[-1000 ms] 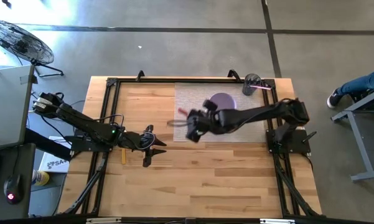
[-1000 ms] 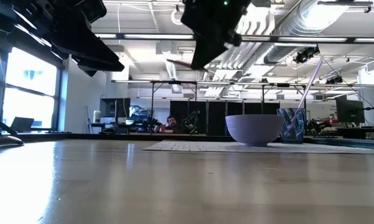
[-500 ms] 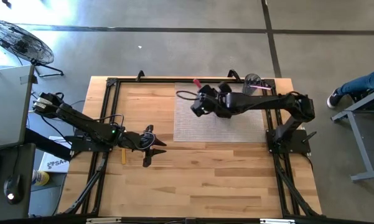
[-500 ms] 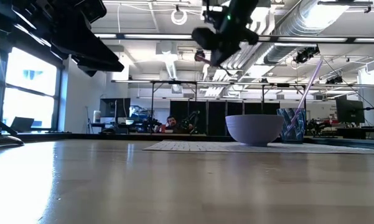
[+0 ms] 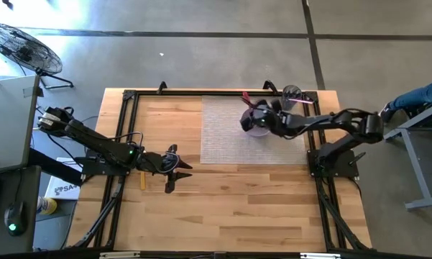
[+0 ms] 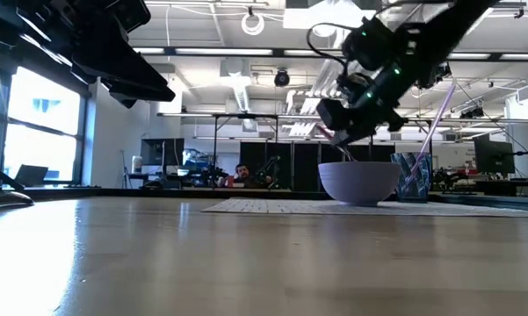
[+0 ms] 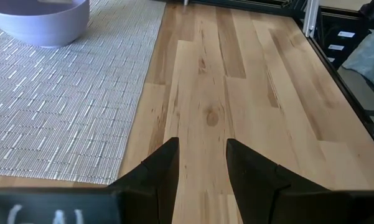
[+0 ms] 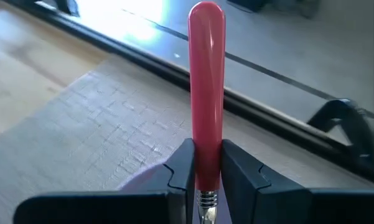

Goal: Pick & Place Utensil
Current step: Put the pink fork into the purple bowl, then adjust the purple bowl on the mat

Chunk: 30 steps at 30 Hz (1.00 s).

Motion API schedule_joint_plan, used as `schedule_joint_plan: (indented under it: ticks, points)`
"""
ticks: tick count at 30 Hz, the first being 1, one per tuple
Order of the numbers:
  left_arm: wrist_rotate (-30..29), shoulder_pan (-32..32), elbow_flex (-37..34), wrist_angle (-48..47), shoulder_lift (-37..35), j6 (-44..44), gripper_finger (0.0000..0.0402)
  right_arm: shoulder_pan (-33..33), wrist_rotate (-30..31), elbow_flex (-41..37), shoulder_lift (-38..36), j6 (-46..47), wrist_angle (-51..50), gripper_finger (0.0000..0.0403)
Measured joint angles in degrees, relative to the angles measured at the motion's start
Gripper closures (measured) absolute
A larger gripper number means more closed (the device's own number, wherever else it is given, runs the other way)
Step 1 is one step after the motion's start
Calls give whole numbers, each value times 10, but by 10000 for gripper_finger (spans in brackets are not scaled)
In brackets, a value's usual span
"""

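Note:
My right gripper (image 5: 256, 116) hangs over the lilac bowl (image 5: 259, 130), which stands on the grey woven mat (image 5: 226, 133). It is shut on a utensil with a red handle (image 5: 247, 96). In the low view the right gripper (image 6: 344, 130) is just above the bowl (image 6: 360, 183). The utensil's working end is hidden under the gripper. My left gripper (image 5: 174, 167) waits open above the bare wood left of the mat, and the left gripper (image 7: 202, 168) holds nothing. My right gripper pinches the utensil between its two fingers at the base of the red handle (image 8: 205, 163), just above the metal collar (image 8: 205, 200). The handle sticks out past the fingertips, toward the table's far edge. The utensil is lifted clear of the table.
A dark mesh cup (image 5: 292, 93) with a pink stick (image 5: 304, 101) stands at the mat's far right corner, close behind the bowl. A black frame rail (image 5: 201, 92) runs along the table's far edge. Bare wood (image 5: 230, 208) lies near the front.
My right arm has carried the utensil from the mat's left part toward the far edge, then right to above the bowl. It has come down lower and turned, so the red handle now points toward the far edge. The left arm has kept still.

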Motion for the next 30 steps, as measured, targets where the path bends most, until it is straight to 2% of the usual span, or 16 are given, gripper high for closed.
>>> schedule_joint_plan:
  ticks: [7,13,23,30]
  points:
    - [0,0,0,0,0,0,273,-21,-97,-101,6,-78,185,349]
    - [0,0,0,1,0,0,273,-29,-127,-105,16,-72,170,327]
    - [0,0,0,0,0,0,273,-28,-130,-105,15,-69,165,277]
    - [0,0,0,0,0,0,273,-13,-136,-104,-66,-54,165,251]
